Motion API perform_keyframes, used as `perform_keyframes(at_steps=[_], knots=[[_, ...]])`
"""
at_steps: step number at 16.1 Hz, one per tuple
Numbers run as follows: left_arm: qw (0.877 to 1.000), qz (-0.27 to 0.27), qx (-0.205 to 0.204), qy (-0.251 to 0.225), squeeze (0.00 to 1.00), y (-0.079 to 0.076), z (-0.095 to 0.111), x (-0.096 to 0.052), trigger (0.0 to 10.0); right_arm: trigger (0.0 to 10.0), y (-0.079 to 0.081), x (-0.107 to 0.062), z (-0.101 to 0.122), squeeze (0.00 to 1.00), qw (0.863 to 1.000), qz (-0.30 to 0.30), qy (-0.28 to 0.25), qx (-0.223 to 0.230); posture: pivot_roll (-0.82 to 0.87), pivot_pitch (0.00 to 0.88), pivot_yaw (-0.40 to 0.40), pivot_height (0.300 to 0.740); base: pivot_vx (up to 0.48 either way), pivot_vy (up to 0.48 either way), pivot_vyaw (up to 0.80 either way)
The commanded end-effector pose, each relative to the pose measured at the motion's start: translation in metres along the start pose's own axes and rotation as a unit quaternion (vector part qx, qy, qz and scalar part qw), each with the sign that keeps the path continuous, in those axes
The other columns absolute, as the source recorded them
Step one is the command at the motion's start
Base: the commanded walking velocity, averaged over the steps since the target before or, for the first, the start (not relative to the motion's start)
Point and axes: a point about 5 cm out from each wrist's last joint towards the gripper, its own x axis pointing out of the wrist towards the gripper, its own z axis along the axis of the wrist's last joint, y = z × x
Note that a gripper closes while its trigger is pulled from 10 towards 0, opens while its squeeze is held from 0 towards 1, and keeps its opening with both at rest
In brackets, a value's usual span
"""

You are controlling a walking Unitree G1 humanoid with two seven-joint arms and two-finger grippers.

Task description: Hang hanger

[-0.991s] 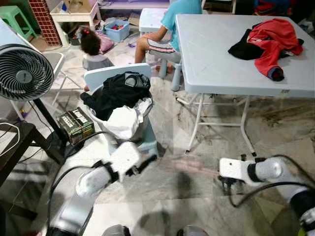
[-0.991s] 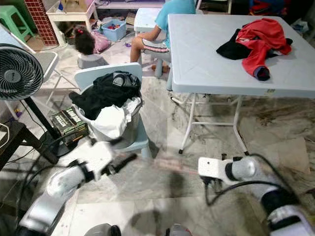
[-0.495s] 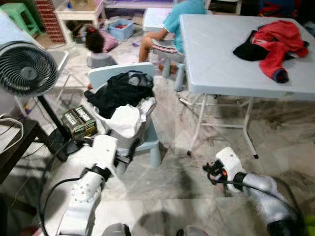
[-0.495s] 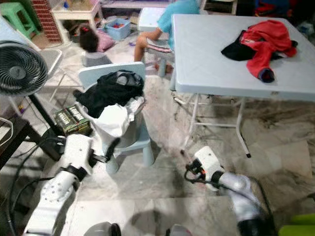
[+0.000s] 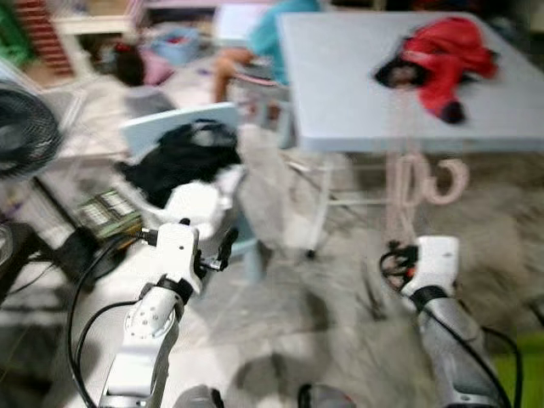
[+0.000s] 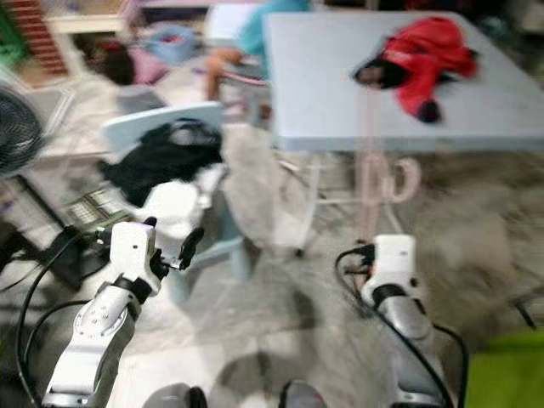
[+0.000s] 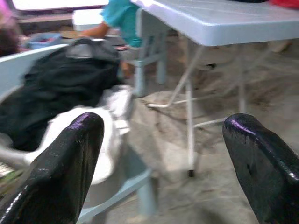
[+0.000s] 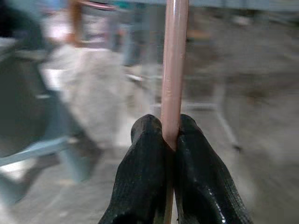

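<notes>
A: Head views first. Where is the hanger (image 5: pixel 406 183)?

B: Blurred, but it shows as a pale pink rod rising from the right hand (image 5: pixel 401 259) towards the edge of the grey surface (image 5: pixel 357 85), with pink hooked curves beside its upper part. Its long axis runs roughly upright, straight on from that hand. The left hand (image 5: pixel 223 248) is well apart from it, near the blue chair (image 5: pixel 174 127) heaped with black and white clothes (image 5: pixel 183 161).

A: And the left wrist view?

B: Two black fingers (image 7: pixel 60 172) spread wide with nothing between them, pointing past the clothes heap at the legs of the surface.

A: Right wrist view?

B: The two fingers (image 8: pixel 142 182) are pinched together on the pink rod, which runs on past their tips. So the right arm has it; I see no rail to hang it on.

A: Any writing?

B: A dark box (image 5: pixel 106 214) on the floor carries print, too smeared to read.
</notes>
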Motion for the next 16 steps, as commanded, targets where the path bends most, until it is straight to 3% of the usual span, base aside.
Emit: perform_keyframes(at_steps=[1,7,12,16], knots=[[1.000,-0.003,-0.006,-0.008,0.00,0.000,0.006,0.001,10.0,10.0,-0.004,0.001,0.001,0.00,0.999,-0.035,0.006,0.008,-0.04,0.064,0.001,0.740,0.000,0.326,-0.80],[1.000,-0.018,-0.003,-0.012,0.00,-0.002,0.009,0.003,10.0,10.0,-0.001,0.007,0.001,0.00,0.998,-0.062,0.016,0.006,-0.03,0.061,-0.005,0.740,0.000,0.399,-0.80],[1.000,-0.026,-0.002,-0.012,0.00,-0.003,0.010,0.006,10.0,10.0,-0.009,0.011,0.004,0.00,0.997,-0.073,0.016,0.007,-0.03,0.052,-0.005,0.740,0.000,0.441,-0.80],[0.999,-0.036,0.000,-0.009,0.00,-0.005,0.010,0.007,10.0,10.0,-0.003,0.012,0.005,0.00,0.997,-0.070,0.016,0.013,-0.03,0.051,-0.004,0.740,0.066,0.311,-0.80]])
